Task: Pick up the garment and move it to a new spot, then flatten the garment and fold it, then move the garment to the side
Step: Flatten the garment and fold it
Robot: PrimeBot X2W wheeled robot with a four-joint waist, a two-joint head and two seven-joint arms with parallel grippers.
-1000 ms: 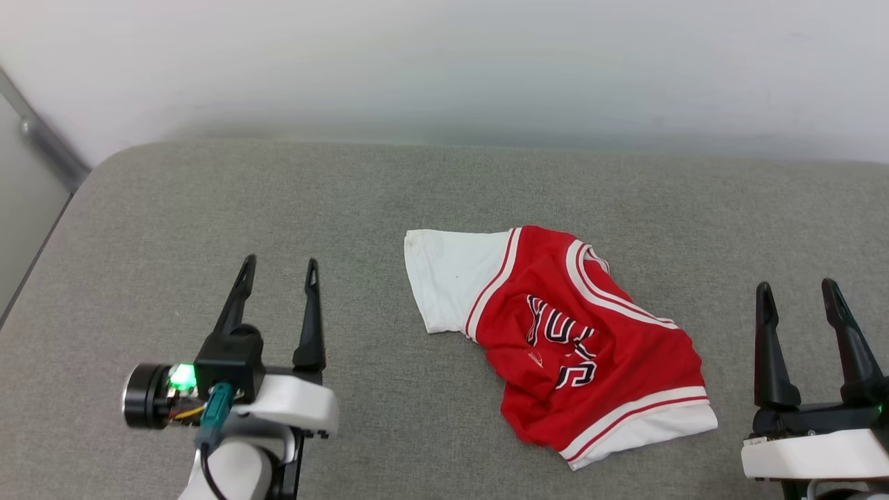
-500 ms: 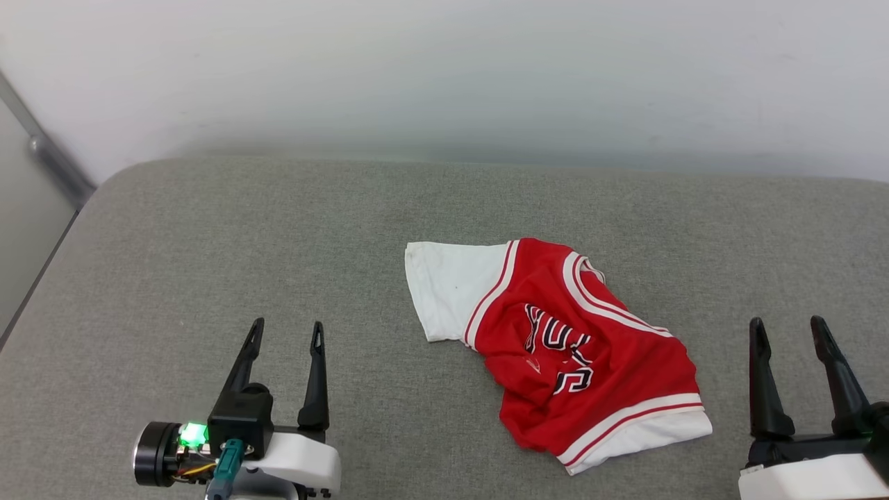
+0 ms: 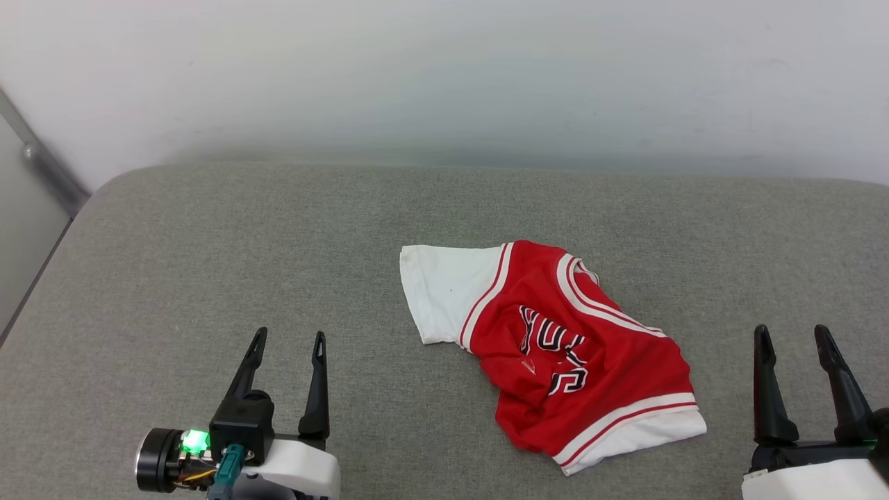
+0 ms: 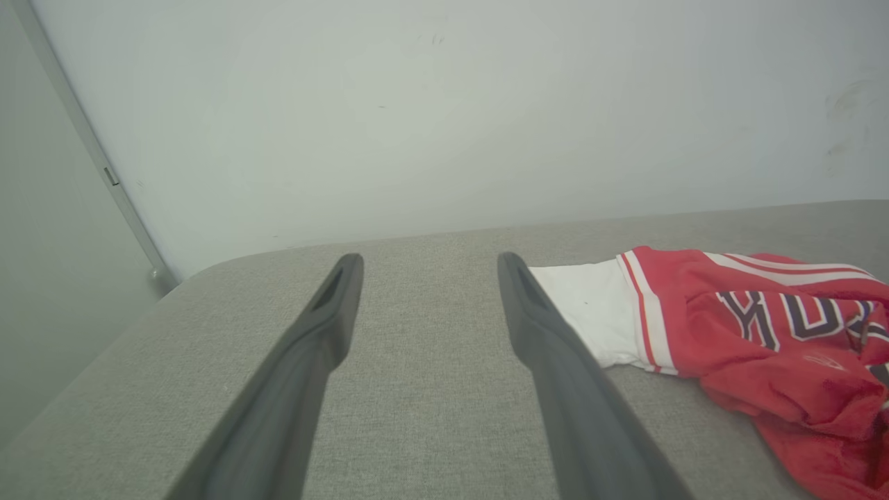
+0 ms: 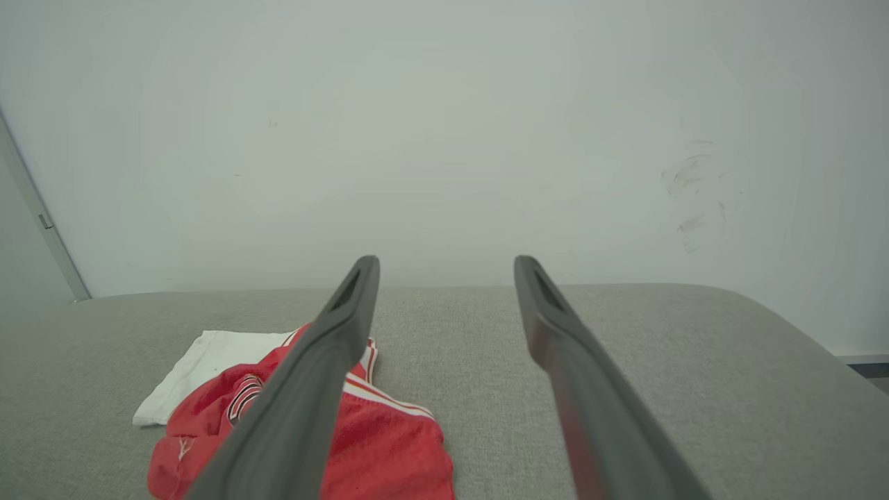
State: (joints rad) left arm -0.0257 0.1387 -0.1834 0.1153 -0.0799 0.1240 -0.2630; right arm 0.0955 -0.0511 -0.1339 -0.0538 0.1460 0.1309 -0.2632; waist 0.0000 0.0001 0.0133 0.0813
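The garment [image 3: 555,347] lies crumpled on the grey surface: a red jersey with white sleeves, striped trim and black-and-white lettering. One white sleeve points left, the other lies at the lower right. My left gripper [image 3: 288,337] is open to the garment's left, well apart from it. On the other side my right gripper [image 3: 794,331] is open too, a short way off the cloth. The left wrist view has the garment [image 4: 750,326] right of the fingers [image 4: 555,361]. In the right wrist view the garment [image 5: 389,444] sits lower left, partly behind a finger [image 5: 312,389].
The grey padded surface [image 3: 208,250] has a rounded corner at the far left and ends at a pale wall [image 3: 444,69]. A grey panel with a metal strip [image 3: 42,167] stands at the left. The surface's right edge [image 5: 819,347] drops off near the wall.
The camera has tilted, so the whole picture sits lower than a second ago. The left gripper has drawn back toward me. The garment lies as before.
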